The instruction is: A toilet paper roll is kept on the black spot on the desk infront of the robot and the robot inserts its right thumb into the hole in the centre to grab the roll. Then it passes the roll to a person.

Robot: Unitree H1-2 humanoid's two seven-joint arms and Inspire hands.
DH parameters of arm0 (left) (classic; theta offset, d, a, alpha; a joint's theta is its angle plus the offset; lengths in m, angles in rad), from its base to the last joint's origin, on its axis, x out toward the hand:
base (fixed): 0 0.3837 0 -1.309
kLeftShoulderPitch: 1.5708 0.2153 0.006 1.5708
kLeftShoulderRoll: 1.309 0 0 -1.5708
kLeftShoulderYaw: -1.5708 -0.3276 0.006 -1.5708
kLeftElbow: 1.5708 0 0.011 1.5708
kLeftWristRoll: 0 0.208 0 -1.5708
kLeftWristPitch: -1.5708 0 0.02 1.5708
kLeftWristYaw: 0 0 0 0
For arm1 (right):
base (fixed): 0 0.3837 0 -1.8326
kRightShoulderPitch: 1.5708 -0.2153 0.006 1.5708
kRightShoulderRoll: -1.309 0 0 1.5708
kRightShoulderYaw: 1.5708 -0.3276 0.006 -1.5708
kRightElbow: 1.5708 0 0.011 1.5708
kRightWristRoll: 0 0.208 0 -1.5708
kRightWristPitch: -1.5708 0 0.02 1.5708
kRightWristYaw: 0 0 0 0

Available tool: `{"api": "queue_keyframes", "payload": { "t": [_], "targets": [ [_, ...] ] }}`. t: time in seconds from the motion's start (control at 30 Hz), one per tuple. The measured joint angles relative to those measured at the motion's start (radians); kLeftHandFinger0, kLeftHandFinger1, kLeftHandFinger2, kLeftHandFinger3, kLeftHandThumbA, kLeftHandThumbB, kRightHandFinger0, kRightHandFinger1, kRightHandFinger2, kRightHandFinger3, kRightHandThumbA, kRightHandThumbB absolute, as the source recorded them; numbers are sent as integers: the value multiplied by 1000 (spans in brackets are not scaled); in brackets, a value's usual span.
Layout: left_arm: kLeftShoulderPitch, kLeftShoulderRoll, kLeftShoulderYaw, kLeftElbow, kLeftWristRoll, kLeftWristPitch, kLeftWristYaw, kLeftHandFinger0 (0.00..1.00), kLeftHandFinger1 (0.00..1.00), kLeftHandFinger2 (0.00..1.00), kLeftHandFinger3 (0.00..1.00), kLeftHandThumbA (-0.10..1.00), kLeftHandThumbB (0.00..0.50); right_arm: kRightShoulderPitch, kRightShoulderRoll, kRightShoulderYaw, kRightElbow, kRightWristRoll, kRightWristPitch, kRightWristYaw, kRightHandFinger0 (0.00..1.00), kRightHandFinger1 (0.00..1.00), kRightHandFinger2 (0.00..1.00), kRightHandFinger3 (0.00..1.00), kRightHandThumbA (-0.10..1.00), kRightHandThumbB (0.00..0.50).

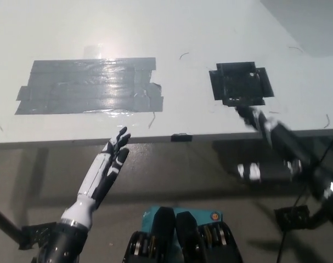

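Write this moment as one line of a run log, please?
black spot: bare, no roll in view | right hand: blurred, low by desk edge | left hand: open, raised at front edge

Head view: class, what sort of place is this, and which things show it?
Probably a robot test bench or lab: a plain white desk carrying a black tape spot and a grey tape patch, bare floor below.
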Motion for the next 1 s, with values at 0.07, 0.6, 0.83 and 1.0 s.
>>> {"api": "queue_keyframes", "payload": {
  "t": [0.07, 0.6, 0.83, 1.0],
  "targets": [
    [10, -2, 0, -1, 0, -2, 0, 1000, 1000, 1000, 1000, 969, 135, 29, 22, -18, 43, 18, -26, -5, 1000, 1000, 1000, 1000, 813, 258],
    [144, -20, -3, -28, 4, -16, 0, 1000, 1000, 1000, 1000, 942, 124, 160, 85, -43, 297, 77, -187, -35, 1000, 1000, 1000, 1000, 809, 333],
    [170, -22, -3, -47, 5, -19, 0, 1000, 1000, 1000, 1000, 892, 107, 181, 95, -33, 297, 79, -208, -42, 1000, 1000, 1000, 1000, 800, 344],
    [182, -21, -4, -47, 5, -22, 0, 1000, 1000, 1000, 1000, 899, 116, 196, 95, -19, 297, 78, -221, -45, 1000, 1000, 1000, 1000, 786, 342]
  ]
}}
